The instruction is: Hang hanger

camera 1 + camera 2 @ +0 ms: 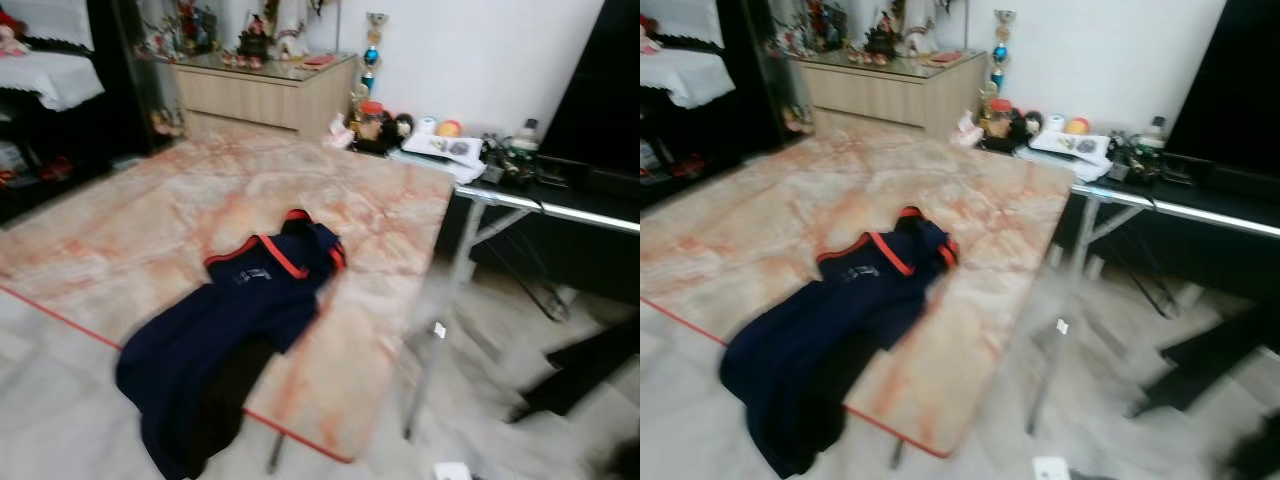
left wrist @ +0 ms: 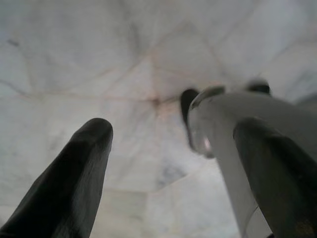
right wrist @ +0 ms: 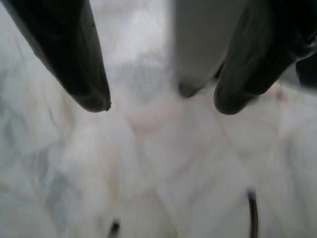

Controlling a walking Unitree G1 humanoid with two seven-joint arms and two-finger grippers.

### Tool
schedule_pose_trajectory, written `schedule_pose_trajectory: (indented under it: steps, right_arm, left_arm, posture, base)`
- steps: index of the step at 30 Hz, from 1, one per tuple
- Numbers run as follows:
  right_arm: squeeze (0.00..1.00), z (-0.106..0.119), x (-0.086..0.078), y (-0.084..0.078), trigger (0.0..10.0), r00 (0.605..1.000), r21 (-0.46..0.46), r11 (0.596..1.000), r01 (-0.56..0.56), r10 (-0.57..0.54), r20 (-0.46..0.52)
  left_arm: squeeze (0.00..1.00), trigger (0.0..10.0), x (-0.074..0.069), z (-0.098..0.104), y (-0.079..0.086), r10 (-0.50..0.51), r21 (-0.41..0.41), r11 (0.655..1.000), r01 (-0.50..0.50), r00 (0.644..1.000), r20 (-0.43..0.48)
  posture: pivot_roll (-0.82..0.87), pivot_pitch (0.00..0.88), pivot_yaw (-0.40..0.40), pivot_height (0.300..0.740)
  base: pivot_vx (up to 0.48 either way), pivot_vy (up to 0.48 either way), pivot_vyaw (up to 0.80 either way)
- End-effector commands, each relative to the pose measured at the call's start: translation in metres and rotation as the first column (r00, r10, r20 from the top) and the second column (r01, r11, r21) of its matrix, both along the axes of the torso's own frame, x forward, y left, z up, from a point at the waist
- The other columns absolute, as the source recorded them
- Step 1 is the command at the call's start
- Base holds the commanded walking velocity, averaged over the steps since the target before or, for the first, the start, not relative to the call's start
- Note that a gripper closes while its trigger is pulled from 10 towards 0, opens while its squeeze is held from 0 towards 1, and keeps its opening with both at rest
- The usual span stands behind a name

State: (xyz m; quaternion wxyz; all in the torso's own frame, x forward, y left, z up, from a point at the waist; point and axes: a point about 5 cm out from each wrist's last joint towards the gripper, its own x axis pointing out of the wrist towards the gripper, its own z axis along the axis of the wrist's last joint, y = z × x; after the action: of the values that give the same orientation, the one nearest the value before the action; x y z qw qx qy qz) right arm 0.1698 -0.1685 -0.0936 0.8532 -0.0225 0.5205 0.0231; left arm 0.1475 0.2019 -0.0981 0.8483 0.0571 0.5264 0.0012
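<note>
A navy shirt (image 1: 230,330) with red-orange collar trim lies crumpled on the near corner of a pink marble-topped table (image 1: 180,210), its lower part drooping over the red front edge. The eye views are blurred. My left gripper (image 2: 173,129) hangs open over pale marble floor tiles, beside a silver leg (image 2: 223,129). My right gripper (image 3: 162,101) also hangs open above the floor, nothing between its fingers (image 3: 74,54).
A wooden sideboard (image 1: 265,90) with ornaments and a trophy (image 1: 372,45) stands against the far wall. Jars and papers (image 1: 440,140) crowd the black desk beyond the table. A black desk (image 1: 570,205) stands to the right, a dark shelf (image 1: 50,110) to the left. Thin metal table legs (image 1: 425,380) are near me.
</note>
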Motion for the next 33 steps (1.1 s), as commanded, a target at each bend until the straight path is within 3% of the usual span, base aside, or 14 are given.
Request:
schedule_pose_trajectory:
  steps: [1,25,33]
  right_arm:
    - [0.0,0.0029,0.0053,-0.0063,10.0,1.0,-0.021,1.0,-0.009,0.009,0.016]
    - [0.0,0.0032,0.0055,-0.0065,10.0,0.999,-0.015,1.0,0.011,-0.01,0.032]
    - [0.0,0.0029,0.0049,-0.007,10.0,0.999,-0.019,1.0,0.015,-0.015,0.029]
  left_arm:
    - [0.0,10.0,0.0031,0.0004,-0.0047,-0.024,-0.002,1.0,0.024,1.0,0.003]
    - [0.0,10.0,0.0026,0.0002,-0.0053,-0.029,-0.007,1.0,0.029,1.0,0.002]
    - [0.0,10.0,0.0019,-0.0001,-0.0055,-0.019,-0.013,1.0,0.019,1.0,-0.001]
  posture:
    - [0.11,0.0,-0.006,0.74]
    - [0.1,0.0,-0.006,0.74]
    - [0.1,0.0,-0.001,0.74]
  base:
    - [0.0,-0.48,-0.74]
    - [0.0,-0.48,-0.06]
    - [0.0,0.0,0.0]
